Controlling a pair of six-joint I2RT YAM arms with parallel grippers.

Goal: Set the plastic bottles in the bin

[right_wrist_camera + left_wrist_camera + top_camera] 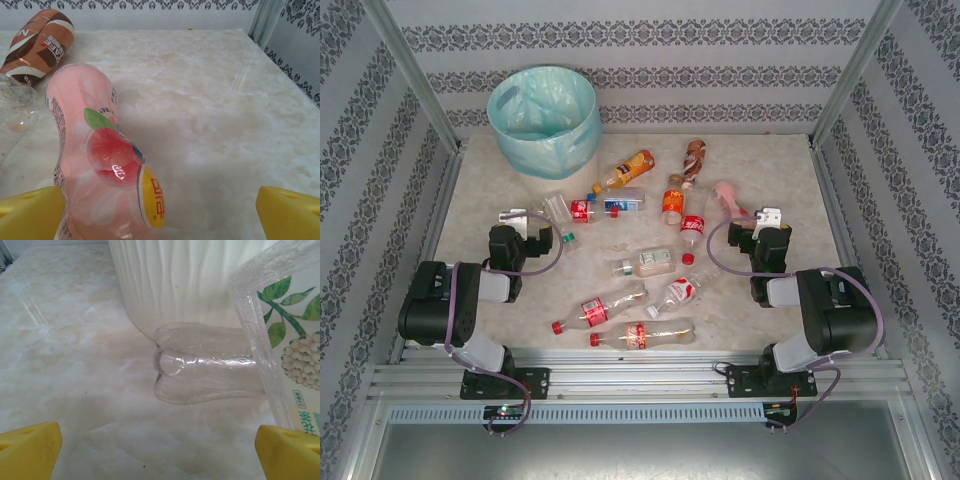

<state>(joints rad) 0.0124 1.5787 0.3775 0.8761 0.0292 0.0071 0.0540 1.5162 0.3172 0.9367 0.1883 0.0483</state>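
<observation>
Left gripper (159,452): jaws wide, holding nothing.
Clear bottle (200,365): lies on its side ahead of the left jaws, just before the bin (175,280).
Right gripper (765,215): jaws wide, empty.
Pink bottle (100,150): lies between the right jaws, close against one yellow finger (30,215).

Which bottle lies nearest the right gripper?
The pink peach-labelled bottle, lying right at the open right gripper; the brown bottle lies farther back.
</observation>
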